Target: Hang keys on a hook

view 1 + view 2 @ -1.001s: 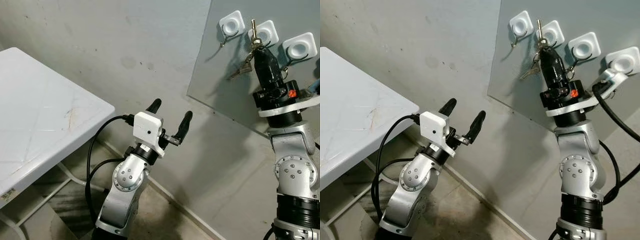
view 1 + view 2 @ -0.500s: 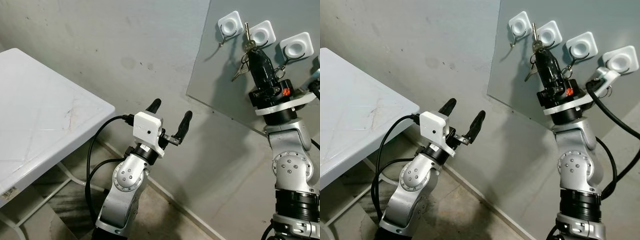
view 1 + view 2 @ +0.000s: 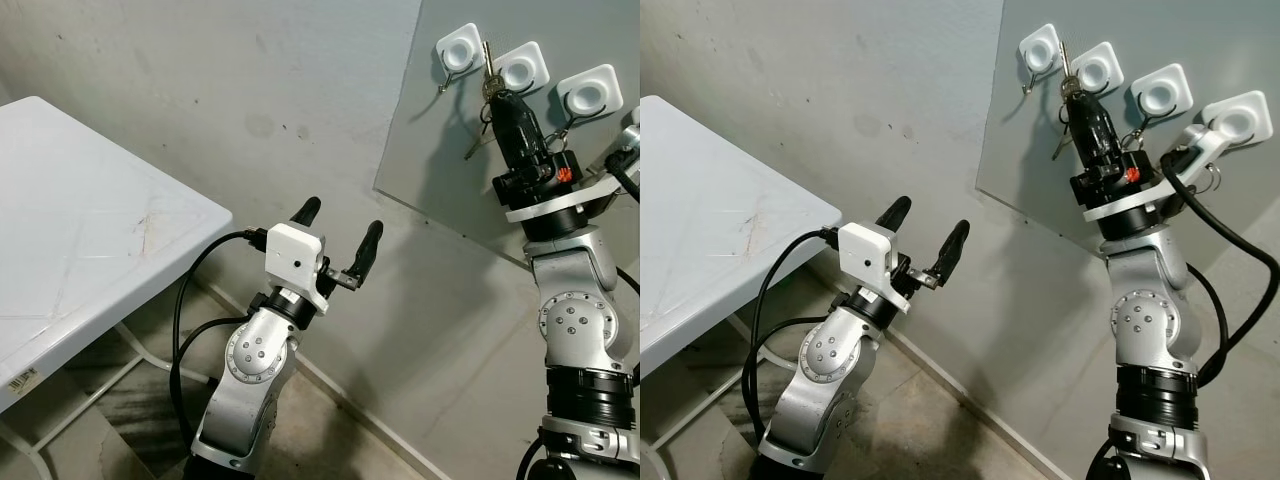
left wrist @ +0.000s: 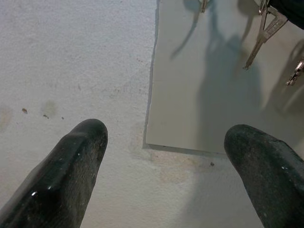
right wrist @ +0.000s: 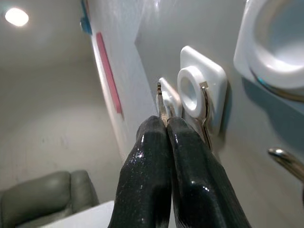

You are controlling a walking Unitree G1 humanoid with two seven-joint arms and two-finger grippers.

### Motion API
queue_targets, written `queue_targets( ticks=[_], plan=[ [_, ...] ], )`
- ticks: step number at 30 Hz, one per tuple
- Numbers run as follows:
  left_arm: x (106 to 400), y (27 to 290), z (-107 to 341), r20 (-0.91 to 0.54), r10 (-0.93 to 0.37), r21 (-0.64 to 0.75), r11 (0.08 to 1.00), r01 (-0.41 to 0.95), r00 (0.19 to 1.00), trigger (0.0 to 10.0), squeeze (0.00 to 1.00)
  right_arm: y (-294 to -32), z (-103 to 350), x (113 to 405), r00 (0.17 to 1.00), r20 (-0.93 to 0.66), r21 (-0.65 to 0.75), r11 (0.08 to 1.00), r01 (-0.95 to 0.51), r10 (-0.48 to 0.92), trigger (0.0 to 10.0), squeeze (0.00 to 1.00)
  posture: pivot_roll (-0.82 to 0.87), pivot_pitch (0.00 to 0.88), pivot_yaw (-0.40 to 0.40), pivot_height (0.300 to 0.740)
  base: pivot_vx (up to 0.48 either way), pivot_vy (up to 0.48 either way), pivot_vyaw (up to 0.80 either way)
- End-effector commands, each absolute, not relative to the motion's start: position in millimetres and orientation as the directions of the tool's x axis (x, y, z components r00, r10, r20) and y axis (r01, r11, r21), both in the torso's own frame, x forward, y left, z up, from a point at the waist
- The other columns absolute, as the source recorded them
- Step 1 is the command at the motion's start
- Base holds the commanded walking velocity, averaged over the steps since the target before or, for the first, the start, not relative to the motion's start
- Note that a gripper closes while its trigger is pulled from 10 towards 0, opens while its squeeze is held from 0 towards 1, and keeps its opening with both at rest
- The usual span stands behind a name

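My right gripper [image 3: 498, 96] is raised against the grey wall panel [image 3: 440, 150] and is shut on a bunch of keys [image 3: 486, 60]. One key blade sticks up between the leftmost white hook pad [image 3: 463, 45] and the second pad [image 3: 524, 66], and another key hangs below the fingers. In the right wrist view the shut fingers [image 5: 161, 156] pinch the key beside a white hook pad [image 5: 199, 90]. Lower down, away from the panel, my left gripper [image 3: 343, 218] is held open with nothing in it.
A third hook pad [image 3: 590, 90] sits further right on the panel. A white table [image 3: 90, 250] stands at the left with its corner near my left arm. The concrete wall meets the floor below the panel.
My right gripper has carried the keys only slightly to the left, near the gap between the first two pads. The left arm has not moved.
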State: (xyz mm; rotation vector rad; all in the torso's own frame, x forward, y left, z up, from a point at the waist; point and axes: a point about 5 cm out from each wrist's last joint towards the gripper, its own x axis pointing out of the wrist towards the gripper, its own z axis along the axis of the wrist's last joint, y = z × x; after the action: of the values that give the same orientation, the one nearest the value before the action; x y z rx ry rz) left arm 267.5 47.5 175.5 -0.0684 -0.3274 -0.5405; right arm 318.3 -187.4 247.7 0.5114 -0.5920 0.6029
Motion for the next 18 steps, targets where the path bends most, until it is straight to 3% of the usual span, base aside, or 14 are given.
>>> queue_targets(
  ticks=[1, 8, 18],
  plan=[
    [262, 39, 180, 0.349, -0.499, -0.003, 0.846, 0.533, 0.793, 10.0, 0.0, -191, 252, 321, 0.686, 0.613, 0.228, 0.744, -0.628, 0.392, 10.0, 0.0, -0.03, 0.055, -0.078, 0.74, 0.0, 0.0, 0.0],
    [261, 39, 180, 0.349, -0.498, -0.005, 0.846, 0.533, 0.794, 10.0, 0.0, -190, 238, 325, 0.748, 0.482, 0.15, 0.798, -0.583, 0.456, 10.0, 0.0, -0.03, 0.054, -0.081, 0.74, 0.0, 0.0, 0.0],
    [260, 37, 179, 0.346, -0.5, -0.008, 0.845, 0.535, 0.794, 10.0, 0.0, -190, 228, 324, 0.774, 0.385, 0.113, 0.807, -0.579, 0.502, 10.0, 0.0, -0.03, 0.049, -0.083, 0.74, 0.0, 0.0, 0.0]
  ],
)
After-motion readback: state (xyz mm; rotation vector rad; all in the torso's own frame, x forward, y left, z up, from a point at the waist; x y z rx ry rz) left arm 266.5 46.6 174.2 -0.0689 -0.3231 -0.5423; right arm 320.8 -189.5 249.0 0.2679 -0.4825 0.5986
